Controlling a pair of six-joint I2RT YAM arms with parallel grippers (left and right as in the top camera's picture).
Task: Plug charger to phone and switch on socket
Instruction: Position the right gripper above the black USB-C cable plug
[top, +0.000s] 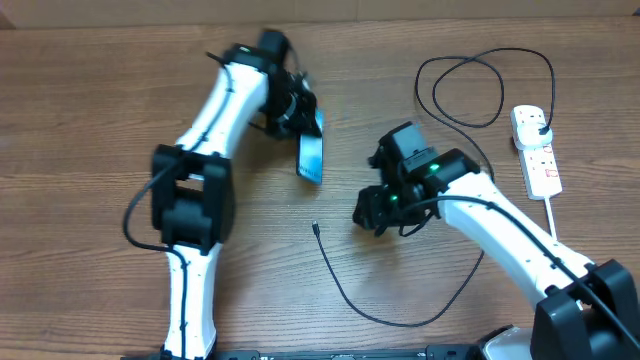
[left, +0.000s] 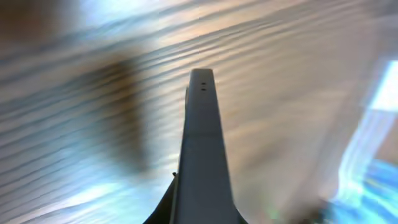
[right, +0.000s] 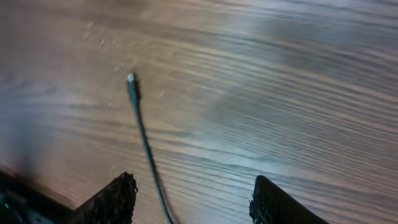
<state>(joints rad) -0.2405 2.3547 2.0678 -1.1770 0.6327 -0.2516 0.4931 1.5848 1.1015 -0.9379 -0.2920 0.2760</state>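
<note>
The phone (top: 311, 158), with a light blue screen, is tilted up off the table in my left gripper (top: 297, 113), which is shut on its upper end. In the left wrist view the phone (left: 202, 137) shows edge-on as a grey slab. The charger, a thin black cable (top: 345, 295), loops over the table, and its connector tip (top: 315, 228) lies free below the phone. My right gripper (top: 368, 213) is open just right of the tip. In the right wrist view the cable (right: 146, 152) runs between the open fingers (right: 193, 202), and the tip (right: 130, 79) lies ahead. The black plug (top: 541, 126) sits in the white socket strip (top: 540, 165).
The black cable makes a big loop (top: 465, 90) at the back, left of the strip. The strip's white cord (top: 551, 215) runs toward the front right, near my right arm. The table is bare wood (top: 90, 110) on the left.
</note>
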